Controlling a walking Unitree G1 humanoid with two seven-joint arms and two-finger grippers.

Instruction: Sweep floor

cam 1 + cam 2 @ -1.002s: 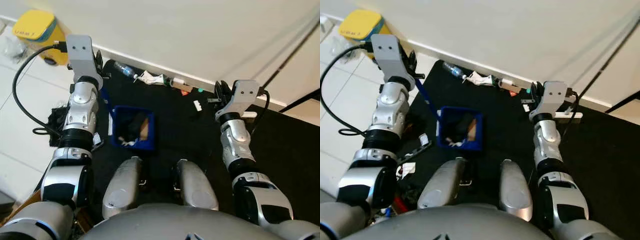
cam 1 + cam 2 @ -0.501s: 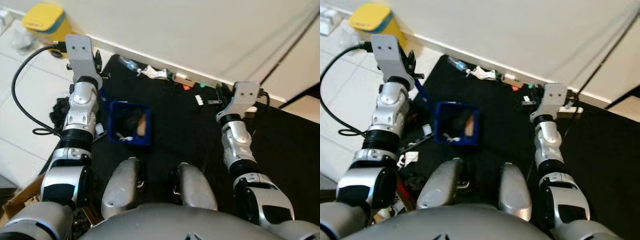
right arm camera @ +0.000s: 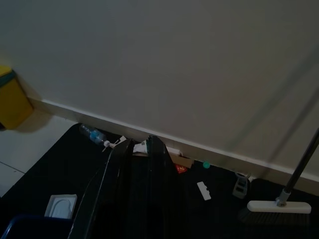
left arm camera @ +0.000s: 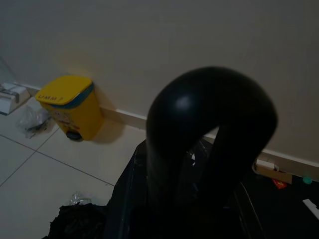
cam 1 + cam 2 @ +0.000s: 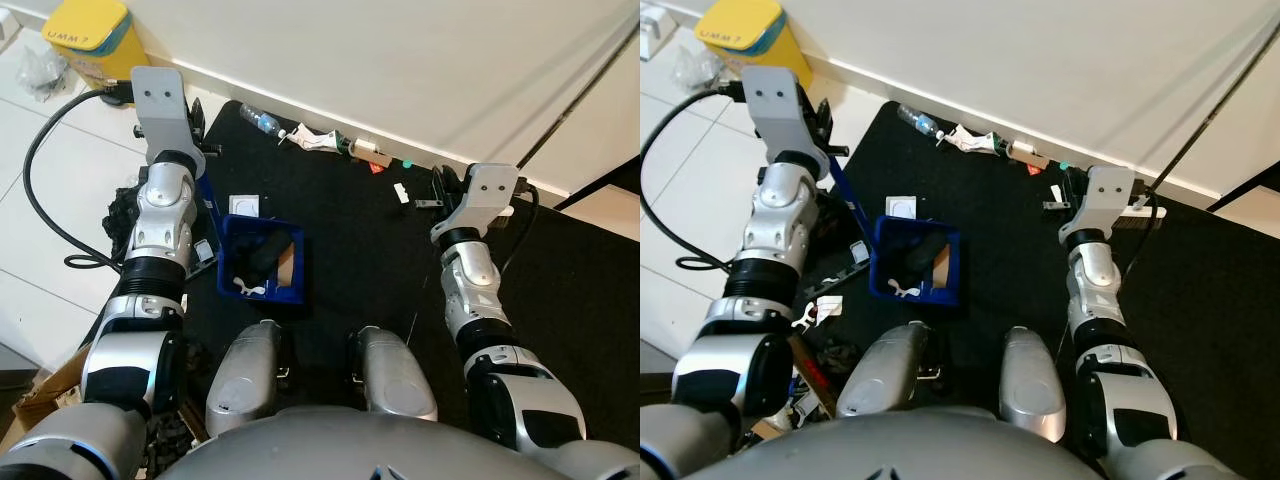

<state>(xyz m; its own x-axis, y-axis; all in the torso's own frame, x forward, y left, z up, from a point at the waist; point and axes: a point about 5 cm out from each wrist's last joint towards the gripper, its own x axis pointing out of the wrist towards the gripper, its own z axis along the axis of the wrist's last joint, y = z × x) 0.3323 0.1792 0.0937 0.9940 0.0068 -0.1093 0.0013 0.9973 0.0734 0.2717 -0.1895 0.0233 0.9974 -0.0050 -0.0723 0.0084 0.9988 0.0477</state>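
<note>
We judge the sweep half done: the blue plastic dustpan (image 5: 262, 262), square and open-topped at center left of the black mat (image 5: 360, 250), already holds scraps. Our left gripper (image 5: 196, 130), upper left, is closed on its thin blue handle (image 5: 847, 198). Our right gripper (image 5: 441, 188), right of center, shows its fingers (image 3: 134, 164) a little apart, holding nothing visible. The broom (image 3: 279, 204) stands by the wall. Next we must reach the crinkled bottle (image 5: 264, 122), wrappers (image 5: 315, 139) and white card (image 5: 245, 205) along the baseboard.
</note>
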